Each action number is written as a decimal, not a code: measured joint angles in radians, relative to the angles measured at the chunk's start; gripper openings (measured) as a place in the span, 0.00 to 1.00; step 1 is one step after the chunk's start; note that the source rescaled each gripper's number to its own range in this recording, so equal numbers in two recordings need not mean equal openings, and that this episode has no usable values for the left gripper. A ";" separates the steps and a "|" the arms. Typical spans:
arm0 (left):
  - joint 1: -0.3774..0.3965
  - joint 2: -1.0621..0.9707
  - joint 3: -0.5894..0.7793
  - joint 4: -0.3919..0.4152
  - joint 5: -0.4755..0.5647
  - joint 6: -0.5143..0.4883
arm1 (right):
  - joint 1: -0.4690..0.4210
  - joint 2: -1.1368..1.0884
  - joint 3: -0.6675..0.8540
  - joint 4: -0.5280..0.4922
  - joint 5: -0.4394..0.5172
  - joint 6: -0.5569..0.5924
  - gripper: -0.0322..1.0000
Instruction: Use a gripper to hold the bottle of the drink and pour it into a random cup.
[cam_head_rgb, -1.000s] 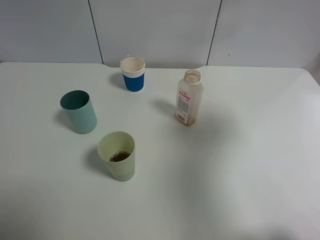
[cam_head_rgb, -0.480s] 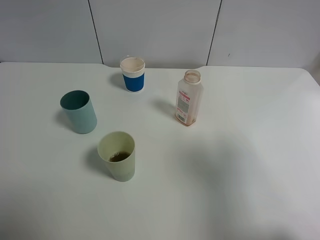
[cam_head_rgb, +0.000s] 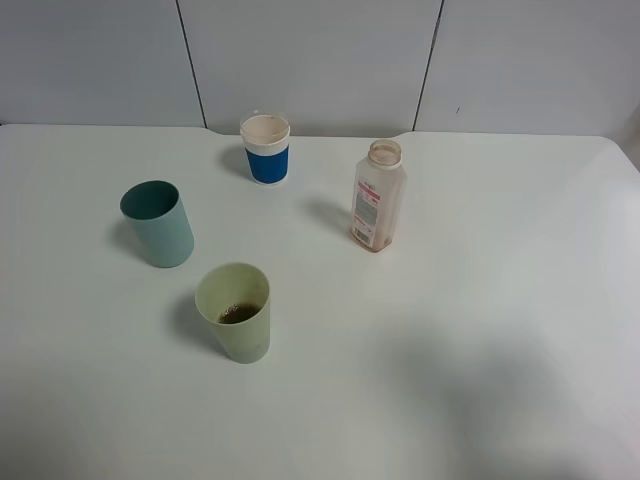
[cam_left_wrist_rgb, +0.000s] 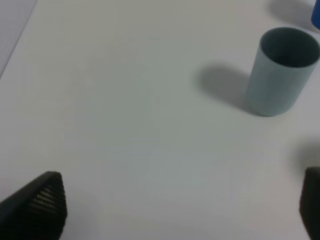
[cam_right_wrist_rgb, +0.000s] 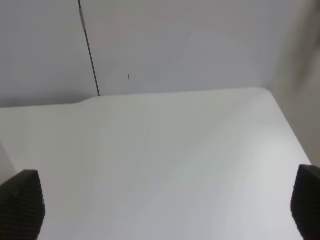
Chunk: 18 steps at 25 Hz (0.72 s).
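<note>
Bottle (cam_head_rgb: 378, 196) upright on bench (cam_head_rgb: 480, 330), nearly empty — pale green cup (cam_head_rgb: 234, 311) holds brown drink, so the pour looks done. Both tools released, grasping nothing — right tool (cam_right_wrist_rgb: 160, 210), left tool (cam_left_wrist_rgb: 180, 210).

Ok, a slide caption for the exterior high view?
Uncapped bottle stands upright; pale green cup holds some brown drink.

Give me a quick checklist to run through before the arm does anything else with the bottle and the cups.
1. Small translucent plastic bottle upright, uncapped: ok.
2. Bottle nearly drained, only a brown trace at its base: ok.
3. Pale yellow-green tapered plastic cup upright, brown drink inside: ok.
4. Teal plastic cup and white cup with blue band upright, apart from the bottle: ok.
5. Right gripper open, holding nothing: ok.
6. Left gripper open, empty, facing the teal cup: ok.
7. Spills on the white table: none visible, ok.
</note>
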 joint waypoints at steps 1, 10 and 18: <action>0.000 0.000 0.000 0.000 0.000 0.000 | 0.000 0.000 0.000 0.001 0.016 0.000 1.00; 0.000 0.000 0.000 0.000 0.000 0.000 | 0.000 0.000 0.000 0.042 0.066 -0.020 1.00; 0.000 0.000 0.000 0.000 0.000 0.000 | 0.000 0.000 -0.005 0.098 0.121 -0.087 1.00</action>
